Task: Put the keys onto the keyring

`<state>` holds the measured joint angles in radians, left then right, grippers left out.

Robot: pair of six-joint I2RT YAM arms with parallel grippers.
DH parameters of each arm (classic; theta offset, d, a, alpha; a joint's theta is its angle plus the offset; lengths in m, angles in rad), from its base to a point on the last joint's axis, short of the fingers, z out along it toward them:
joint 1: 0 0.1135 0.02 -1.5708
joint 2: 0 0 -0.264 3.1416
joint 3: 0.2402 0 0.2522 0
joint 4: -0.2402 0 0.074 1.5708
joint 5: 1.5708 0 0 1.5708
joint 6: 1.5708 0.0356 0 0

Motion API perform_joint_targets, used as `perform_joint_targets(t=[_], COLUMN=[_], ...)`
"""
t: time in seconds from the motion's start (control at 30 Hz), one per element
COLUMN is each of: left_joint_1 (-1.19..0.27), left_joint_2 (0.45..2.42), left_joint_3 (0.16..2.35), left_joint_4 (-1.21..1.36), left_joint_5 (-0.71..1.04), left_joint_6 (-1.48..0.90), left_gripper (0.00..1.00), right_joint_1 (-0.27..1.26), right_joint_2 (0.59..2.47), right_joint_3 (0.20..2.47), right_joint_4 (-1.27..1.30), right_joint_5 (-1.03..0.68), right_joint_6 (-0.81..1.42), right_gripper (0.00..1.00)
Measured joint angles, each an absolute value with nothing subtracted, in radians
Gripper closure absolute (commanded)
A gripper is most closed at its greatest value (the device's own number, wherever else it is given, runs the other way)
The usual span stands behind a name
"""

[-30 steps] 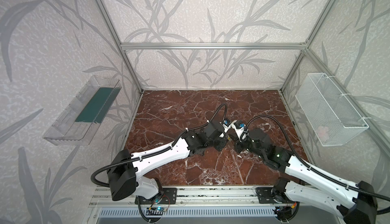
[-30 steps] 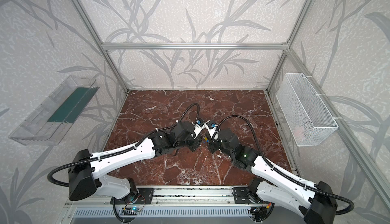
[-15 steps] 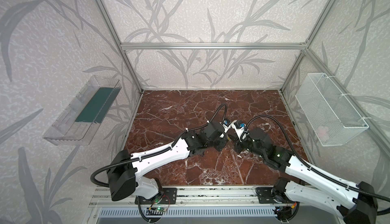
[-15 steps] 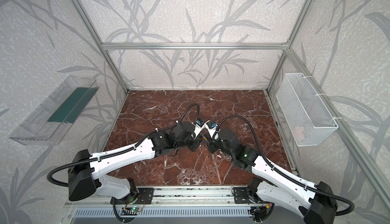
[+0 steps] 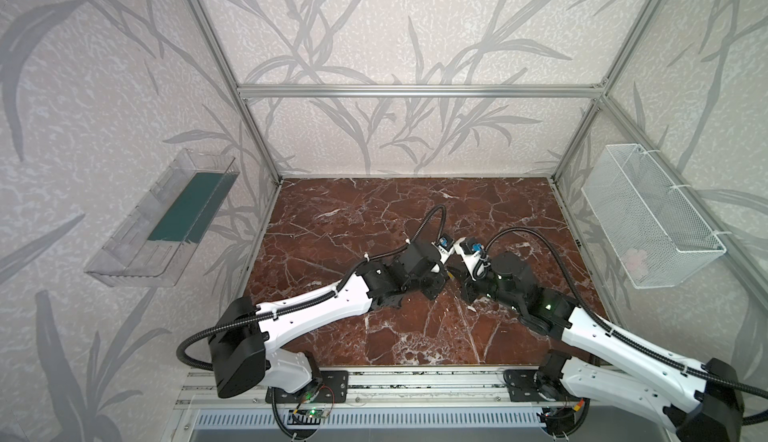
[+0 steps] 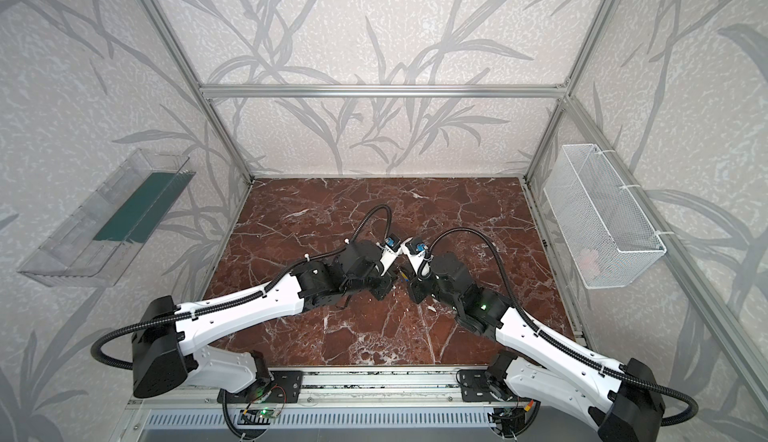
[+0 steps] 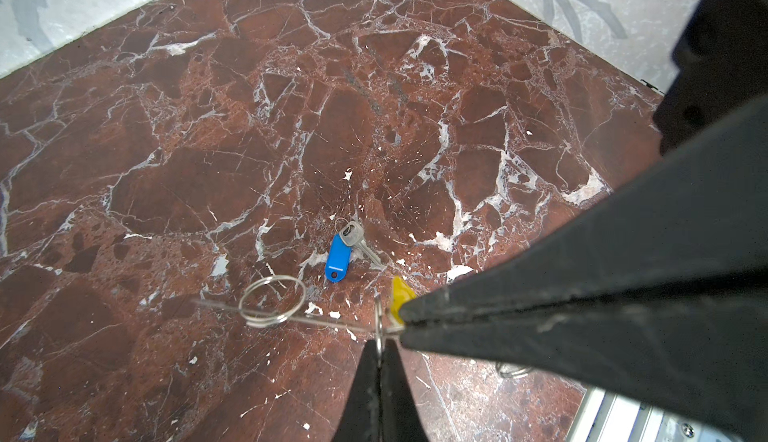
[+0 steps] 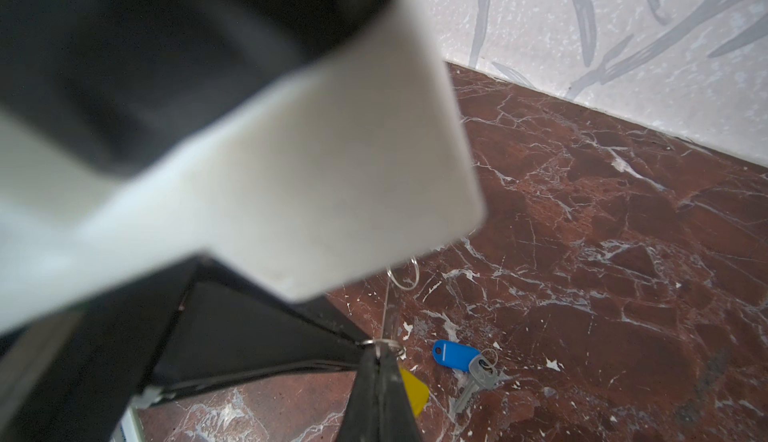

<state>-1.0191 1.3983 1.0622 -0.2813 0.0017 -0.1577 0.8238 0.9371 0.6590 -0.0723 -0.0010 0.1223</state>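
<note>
Black left hand (image 7: 379, 352) and right hand (image 8: 376, 356) were each pressed together on the small ring (image 7: 378, 323) of the yellow key tag (image 7: 401, 294), tip beside tip. The wire keyring (image 7: 272, 300) lay near, ahead of the right hand's tips; the blue key (image 7: 338, 252) lay on the desk (image 7: 166, 169) just beside.

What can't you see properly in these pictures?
- Yellow tag: partly hidden behind the right gripper, left wrist view; any key on it unseen.
- Large ring: top cut off by the blurred left arm, right wrist view.
- Blue-tagged key: not discernible between the arms in both top views.
</note>
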Motion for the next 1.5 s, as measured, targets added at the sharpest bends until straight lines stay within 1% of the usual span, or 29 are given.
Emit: perform_joint_targets(t=[0.27, 0.43, 0.63, 0.93, 1.2, 1.5], left_joint_1=[-1.019, -1.085, -1.087, -1.089, -1.089, -1.079], left_joint_2=[1.364, 1.348, 1.336, 1.327, 1.294, 1.292], left_joint_3=[1.029, 1.011, 1.006, 1.005, 0.977, 0.977], left_joint_4=[-0.276, -0.271, -0.255, -0.229, -0.207, -0.202], left_joint_5=[0.037, 0.125, 0.158, 0.151, 0.113, 0.073], left_joint_6=[-0.140, -0.081, -0.047, -0.043, -0.045, -0.052], left_gripper=[1.00, 1.00, 1.00, 1.00, 1.00, 1.00], right_joint_1=[0.825, 0.813, 0.815, 0.778, 0.712, 0.698], right_joint_2=[0.938, 0.966, 0.970, 0.934, 0.866, 0.834], right_joint_3=[0.659, 0.661, 0.661, 0.653, 0.611, 0.587], right_joint_4=[-0.056, -0.027, -0.024, -0.027, -0.020, -0.020], right_joint_5=[-0.001, 0.010, 0.011, -0.006, -0.086, -0.150], right_joint_6=[0.123, 0.131, 0.133, 0.143, 0.172, 0.167], right_gripper=[1.00, 1.00, 1.00, 1.00, 1.00, 1.00])
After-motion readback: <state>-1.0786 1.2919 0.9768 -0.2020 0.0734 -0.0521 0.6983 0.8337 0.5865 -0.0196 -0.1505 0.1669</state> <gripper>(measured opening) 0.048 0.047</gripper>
